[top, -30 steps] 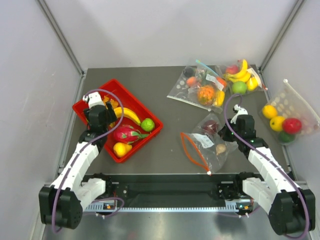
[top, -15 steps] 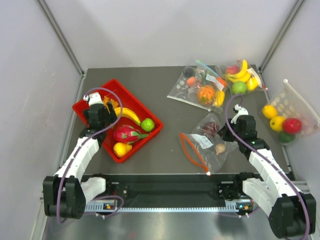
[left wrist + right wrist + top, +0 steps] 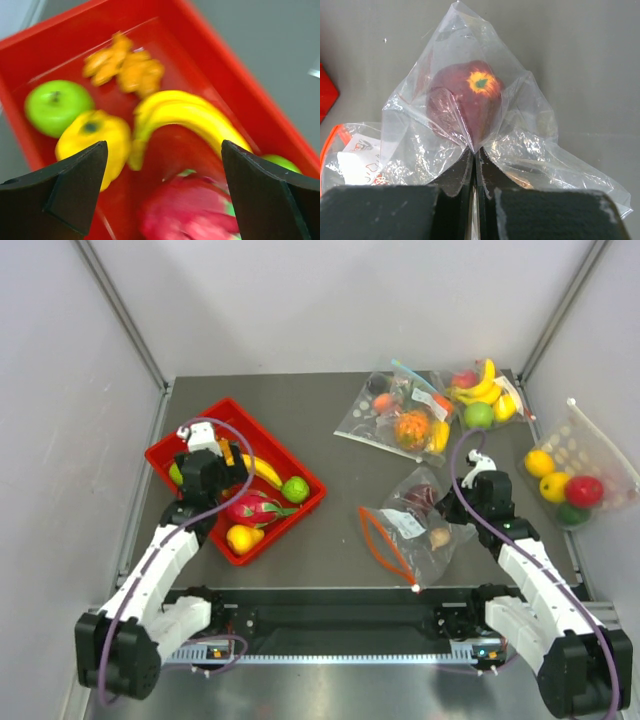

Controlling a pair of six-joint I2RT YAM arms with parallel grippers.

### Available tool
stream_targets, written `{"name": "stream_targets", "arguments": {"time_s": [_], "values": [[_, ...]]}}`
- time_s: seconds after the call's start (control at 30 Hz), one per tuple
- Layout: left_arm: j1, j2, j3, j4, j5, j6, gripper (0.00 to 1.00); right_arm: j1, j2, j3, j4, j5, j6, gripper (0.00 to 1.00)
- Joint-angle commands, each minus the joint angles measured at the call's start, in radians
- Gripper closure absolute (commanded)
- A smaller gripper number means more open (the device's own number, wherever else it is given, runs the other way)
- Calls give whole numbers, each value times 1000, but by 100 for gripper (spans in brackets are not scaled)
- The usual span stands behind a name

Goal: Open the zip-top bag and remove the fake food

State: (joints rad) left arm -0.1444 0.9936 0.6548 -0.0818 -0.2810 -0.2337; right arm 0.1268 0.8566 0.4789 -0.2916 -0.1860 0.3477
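Note:
The zip-top bag (image 3: 415,525) lies at centre right, its orange-red zip strip (image 3: 385,540) open toward the near left. A dark purple piece (image 3: 422,494) and a small beige one (image 3: 440,536) show inside. My right gripper (image 3: 462,508) is shut on the bag's closed end; in the right wrist view the pads (image 3: 476,155) pinch the plastic (image 3: 520,145) just below the purple piece (image 3: 465,102). My left gripper (image 3: 213,468) is open and empty over the red tray (image 3: 155,454). Its view shows a green apple (image 3: 55,105), a yellow piece (image 3: 95,140) and orange segments (image 3: 125,67).
The tray also holds a banana (image 3: 262,472), a pink dragon fruit (image 3: 250,508), a second green apple (image 3: 294,489) and a yellow fruit (image 3: 243,538). A pale-blue-zip bag (image 3: 400,420) and a banana bag (image 3: 482,395) lie at the back right. Another fruit bag (image 3: 570,475) leans at the right wall.
My left gripper has shifted a little to the right over the tray, uncovering the green apple at the tray's left. The right gripper stays shut on the bag, hardly moved.

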Motion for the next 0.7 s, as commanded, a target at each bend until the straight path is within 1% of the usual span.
{"name": "stream_targets", "arguments": {"time_s": [0.0, 0.07, 0.1, 0.17, 0.2, 0.27, 0.3, 0.37, 0.4, 0.43, 0.47, 0.5, 0.53, 0.6, 0.63, 0.67], "values": [[-186, -72, 34, 73, -46, 66, 1, -3, -22, 53, -6, -12, -13, 100], [-300, -90, 32, 123, -116, 128, 1, -3, -22, 61, -14, -9, -13, 100], [-408, -93, 32, 138, -130, 146, 1, -3, -25, 66, -15, -9, -7, 100], [-501, -99, 34, 174, -141, 174, 1, -3, -33, 73, -17, -17, 0, 100], [-570, -101, 31, 184, -123, 178, 1, -1, -40, 78, -17, -17, 10, 100], [-628, -86, 26, 201, -106, 183, 1, -1, -48, 90, -18, -18, 19, 100], [-679, -76, 22, 223, -57, 186, 1, -3, -50, 93, -18, -18, 28, 100], [-728, -43, -6, 260, -2, 192, 1, -1, -48, 101, -21, -18, 39, 100], [-774, -32, -20, 311, 31, 192, 1, -1, -47, 102, -20, -20, 43, 100], [-796, -18, -50, 338, 107, 185, 2, -3, -45, 102, -21, -20, 46, 100], [-838, 14, -64, 362, 133, 177, 2, -3, -45, 101, -20, -18, 53, 100], [-860, 31, -78, 390, 160, 174, 2, -3, -45, 98, -18, -18, 57, 100], [-880, 63, -104, 440, 222, 171, 3, -1, -47, 93, -12, -18, 62, 100], [-935, 95, -133, 491, 276, 166, 3, -3, -50, 84, -4, -18, 74, 100], [-951, 111, -139, 546, 364, 162, 3, -3, -51, 78, 2, -18, 77, 100], [-968, 143, -145, 568, 399, 159, 3, -3, -50, 76, 5, -18, 83, 100]]}}
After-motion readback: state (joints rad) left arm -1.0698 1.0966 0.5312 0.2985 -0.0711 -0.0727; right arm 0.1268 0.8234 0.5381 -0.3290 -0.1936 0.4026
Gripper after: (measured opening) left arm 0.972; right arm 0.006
